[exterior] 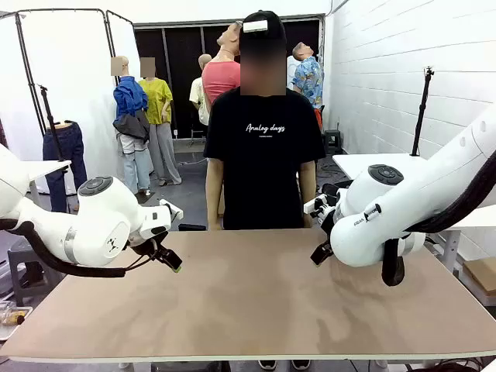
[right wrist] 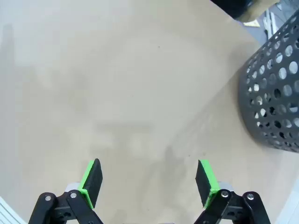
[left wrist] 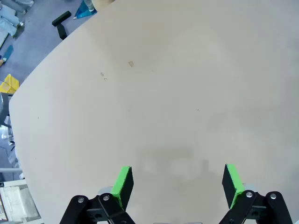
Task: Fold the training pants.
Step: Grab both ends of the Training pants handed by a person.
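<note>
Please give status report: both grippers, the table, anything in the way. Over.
Left gripper open, right gripper open, both above table. Folding not begun. Perforated basket near right gripper.

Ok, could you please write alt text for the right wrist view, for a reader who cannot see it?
The right pincer hangs open above the beige table, its two green-padded fingers wide apart with nothing between them. A dark grey perforated basket shows at the picture's right edge.

Bright, even overhead light is washing the matte tan rectangular tabletop; soft, faint grey shadows are lying across it in both wrist views. Wide-angle wrist lenses are bowing its edges noticeably.
</note>
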You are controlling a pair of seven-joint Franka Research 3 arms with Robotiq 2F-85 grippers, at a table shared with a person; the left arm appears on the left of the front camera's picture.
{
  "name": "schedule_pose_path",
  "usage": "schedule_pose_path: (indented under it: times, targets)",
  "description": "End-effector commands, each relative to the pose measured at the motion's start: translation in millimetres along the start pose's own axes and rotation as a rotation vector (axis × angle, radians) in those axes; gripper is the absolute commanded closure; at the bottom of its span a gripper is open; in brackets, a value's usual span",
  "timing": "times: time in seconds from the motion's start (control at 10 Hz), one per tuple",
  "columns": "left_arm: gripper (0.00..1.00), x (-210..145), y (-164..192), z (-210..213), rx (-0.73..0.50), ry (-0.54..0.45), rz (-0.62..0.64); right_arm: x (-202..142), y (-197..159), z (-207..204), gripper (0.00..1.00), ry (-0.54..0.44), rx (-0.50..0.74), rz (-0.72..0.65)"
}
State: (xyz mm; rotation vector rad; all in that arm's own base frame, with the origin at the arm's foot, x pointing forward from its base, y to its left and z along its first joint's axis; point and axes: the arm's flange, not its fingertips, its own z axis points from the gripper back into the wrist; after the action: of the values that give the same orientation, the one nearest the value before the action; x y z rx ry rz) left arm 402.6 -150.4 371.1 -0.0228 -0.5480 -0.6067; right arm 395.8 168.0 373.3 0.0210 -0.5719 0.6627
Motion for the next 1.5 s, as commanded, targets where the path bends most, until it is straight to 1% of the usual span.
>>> schedule_pose_path:
  times: [0.0, 1.3, 1.4]
  targets:
    - [0.0, 0.0, 0.0, 0.0, 0.0, 0.0, 0.0, 0.0, 0.0, 0.0, 0.0, 0.0, 0.0, 0.0]
    - [0.0, 0.2, -0.9, 0.0, 0.0, 0.0, -0.002, 0.0, 0.1, 0.0, 0.0, 0.0, 0.0, 0.0]
    - [0.0, 5.7, -4.6, 10.9, -0.006, 0.015, 0.0, 7.6, -2.1, 5.8, 0.0, 0.009, 0.033, 0.001]
